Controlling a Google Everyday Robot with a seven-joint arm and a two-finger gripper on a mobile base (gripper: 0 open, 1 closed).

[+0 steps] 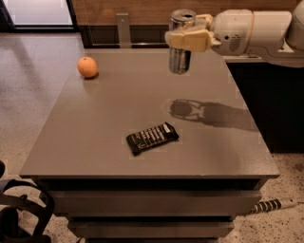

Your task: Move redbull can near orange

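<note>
You're looking at an office-like lounge: speckled floor (28, 90), wood-panelled wall (142, 7), grey table (104, 109); the gripper (184, 39) is hanging above its middle, clasping the redbull can (179, 60).

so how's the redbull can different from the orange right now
The redbull can is tall, slim and silver-grey; the orange is small, round and orange. The can hangs upright above the table, clamped in the gripper, while the orange rests on the table near its far left corner. The can is over the table's middle.
</note>
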